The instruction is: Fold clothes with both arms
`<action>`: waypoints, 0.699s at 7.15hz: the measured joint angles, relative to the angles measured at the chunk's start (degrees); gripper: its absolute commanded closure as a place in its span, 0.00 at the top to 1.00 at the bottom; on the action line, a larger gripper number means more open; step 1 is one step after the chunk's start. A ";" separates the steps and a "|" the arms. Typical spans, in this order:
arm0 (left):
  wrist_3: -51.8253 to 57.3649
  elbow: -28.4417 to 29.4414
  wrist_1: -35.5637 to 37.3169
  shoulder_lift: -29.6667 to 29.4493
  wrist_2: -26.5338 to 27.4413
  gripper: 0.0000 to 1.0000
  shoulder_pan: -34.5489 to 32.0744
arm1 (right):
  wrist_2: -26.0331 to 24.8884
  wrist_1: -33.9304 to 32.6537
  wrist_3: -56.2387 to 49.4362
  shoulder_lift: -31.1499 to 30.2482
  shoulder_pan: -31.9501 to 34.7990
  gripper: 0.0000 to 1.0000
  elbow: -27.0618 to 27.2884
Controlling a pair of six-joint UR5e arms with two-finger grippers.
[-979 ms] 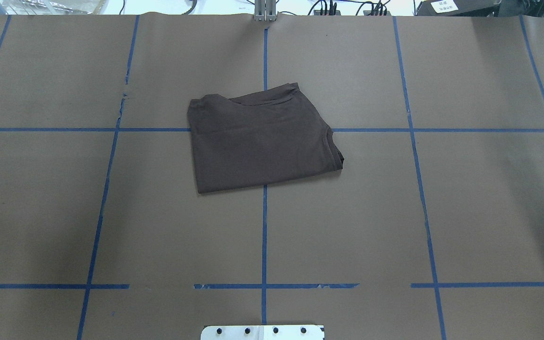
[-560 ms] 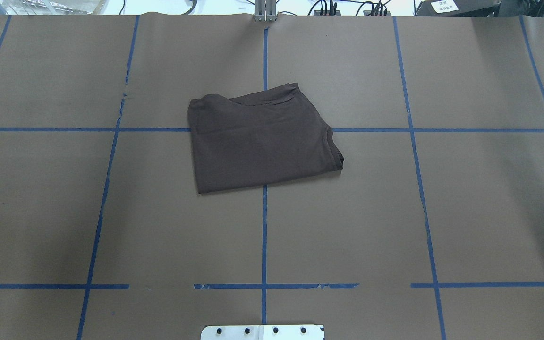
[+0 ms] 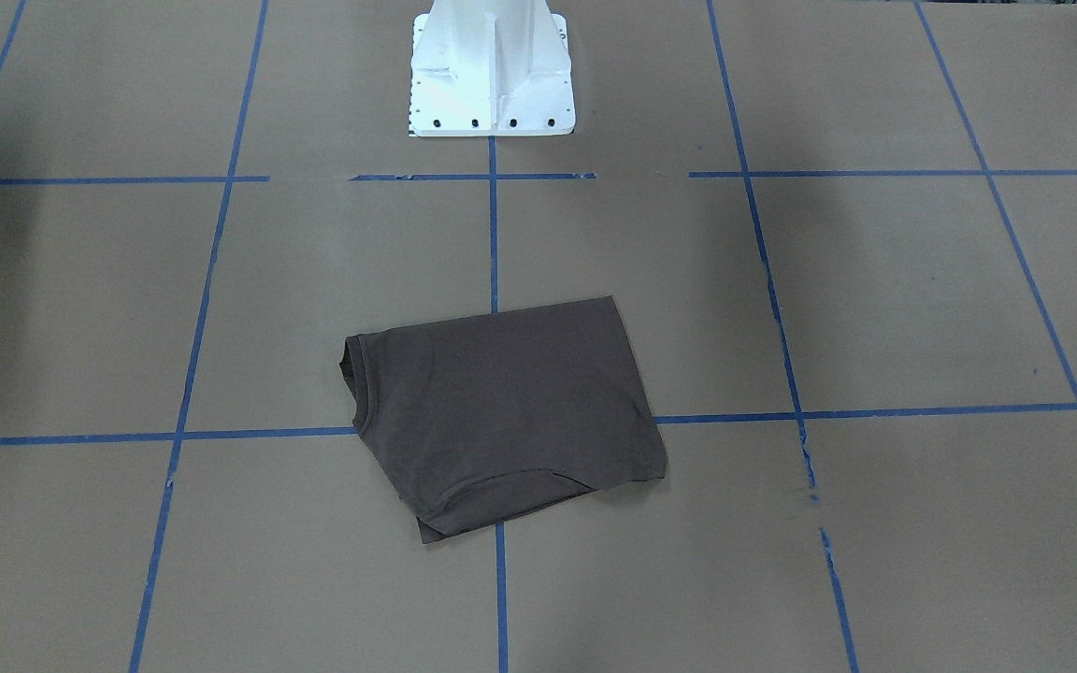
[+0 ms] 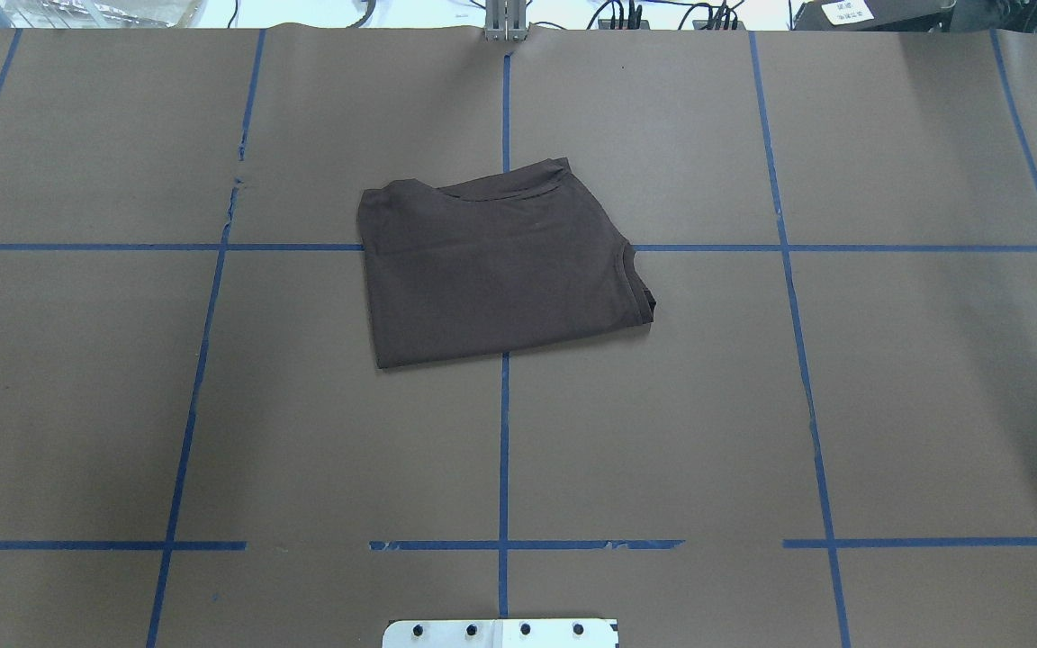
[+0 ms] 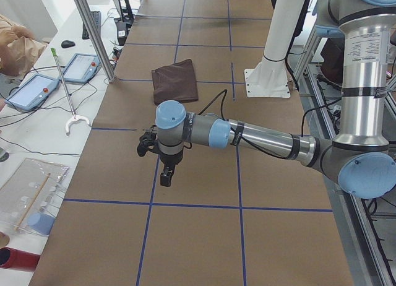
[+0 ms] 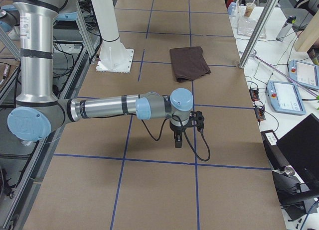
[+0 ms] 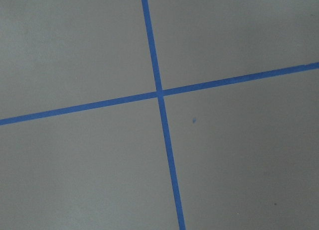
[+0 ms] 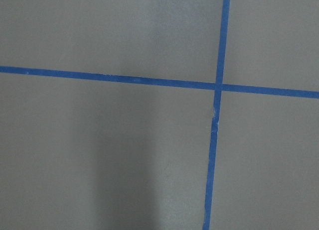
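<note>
Since the T-shirt (image 4: 500, 270) lies folded compact at the middle of the counter (image 4: 843, 405), you may judge the folding nearly done. The left arm (image 5: 247, 134) and the right arm (image 6: 114, 108) hang well apart from it, so any last fold needs a reach first. Whether their jaws are apart or together, you cannot tell; the fold's inner layers are hidden.

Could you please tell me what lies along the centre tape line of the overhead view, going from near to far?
white base → T-shirt → metal post at the far table edge.
</note>
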 measured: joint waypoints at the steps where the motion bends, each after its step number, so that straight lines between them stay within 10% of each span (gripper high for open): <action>1: 0.08 -1.46 -0.03 0.62 0.04 1.00 -0.18 | -0.28 -0.79 0.07 0.09 0.27 1.00 0.38; 5: 0.70 0.17 -0.07 0.65 -0.26 1.00 -0.18 | -5.65 -1.42 -0.42 -1.27 0.39 1.00 0.22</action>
